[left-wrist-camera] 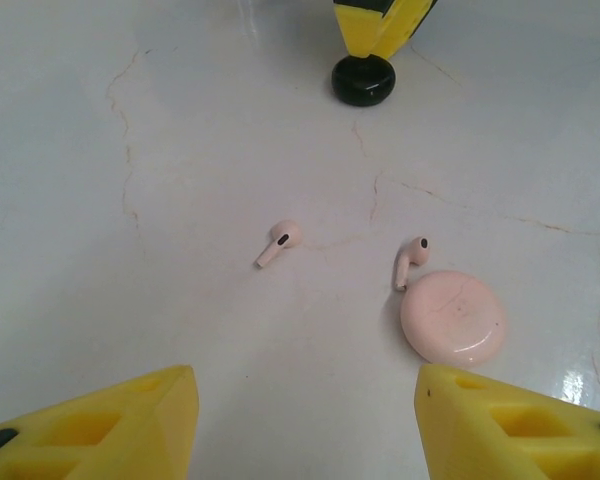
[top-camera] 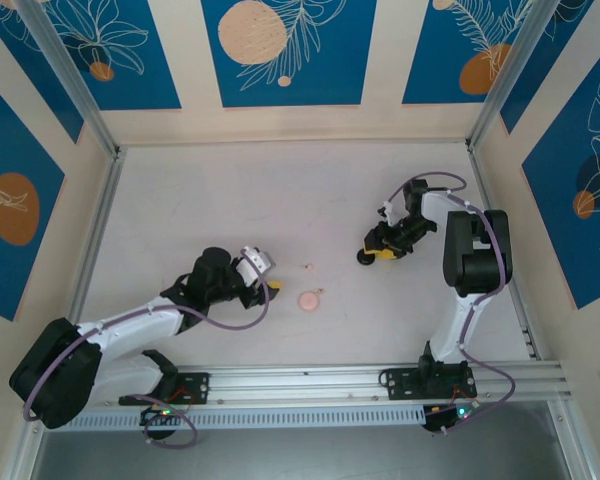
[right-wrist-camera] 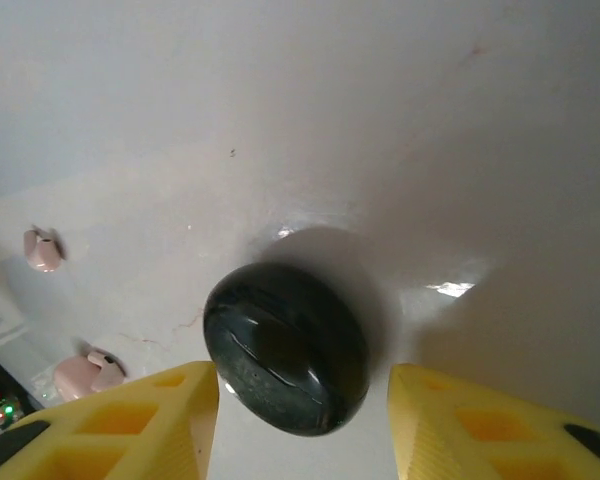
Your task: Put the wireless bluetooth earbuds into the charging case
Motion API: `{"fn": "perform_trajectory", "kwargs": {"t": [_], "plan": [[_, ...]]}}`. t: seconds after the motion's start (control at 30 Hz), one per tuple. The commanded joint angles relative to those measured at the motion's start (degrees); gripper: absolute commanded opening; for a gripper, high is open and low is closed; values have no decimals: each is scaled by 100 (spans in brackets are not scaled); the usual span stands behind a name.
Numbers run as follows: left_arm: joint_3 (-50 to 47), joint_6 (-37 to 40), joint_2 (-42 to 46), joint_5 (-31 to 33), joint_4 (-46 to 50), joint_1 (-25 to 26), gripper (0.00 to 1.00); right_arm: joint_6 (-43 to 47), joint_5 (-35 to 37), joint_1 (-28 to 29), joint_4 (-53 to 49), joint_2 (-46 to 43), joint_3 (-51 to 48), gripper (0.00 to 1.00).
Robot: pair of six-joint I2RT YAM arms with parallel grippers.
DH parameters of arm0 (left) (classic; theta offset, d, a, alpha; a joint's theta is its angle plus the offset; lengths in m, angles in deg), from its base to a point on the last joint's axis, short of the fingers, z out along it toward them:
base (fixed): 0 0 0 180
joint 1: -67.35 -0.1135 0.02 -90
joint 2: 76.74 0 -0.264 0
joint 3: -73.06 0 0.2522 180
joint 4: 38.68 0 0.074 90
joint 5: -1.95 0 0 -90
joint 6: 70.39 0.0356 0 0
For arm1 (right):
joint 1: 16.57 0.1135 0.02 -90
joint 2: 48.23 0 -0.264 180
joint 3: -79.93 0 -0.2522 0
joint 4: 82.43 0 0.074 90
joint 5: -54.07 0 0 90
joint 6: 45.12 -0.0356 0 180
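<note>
Yellow left jaws, right jaws released; glossy black round case point(right-wrist-camera: 286, 345) (closed) between right pair.

No text, brand, number or sign can be read, neither on the pink case point(left-wrist-camera: 452, 316) nor the black case point(right-wrist-camera: 286, 346) (both lids look plain).

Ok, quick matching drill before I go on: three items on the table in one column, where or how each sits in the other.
Items:
1. glossy black round case
2. pale pink round case
3. lone pale pink short-stemmed earbud

Places:
A. lid shut, second pink earbud right beside it
B. lying on the white table, apart from both cases
C. straddled by the open right tool

Pairs: 1-C, 2-A, 3-B
</note>
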Motion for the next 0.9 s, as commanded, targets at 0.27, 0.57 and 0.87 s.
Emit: {"fn": "perform_trajectory", "kwargs": {"t": [0.27, 0.57, 0.87], "plan": [[1167, -876, -73, 622, 1769, 414, 50, -588, 429, 308, 915, -2232, -889, 50], [3104, -1959, -1286, 1498, 4566, 1165, 52, -1121, 271, 553, 1524, -3514, -1838, 51], [4897, -2602, -2877, 1976, 6237, 1830, 56, -1169, 275, 559, 1440, -3730, -2021, 52]]}}
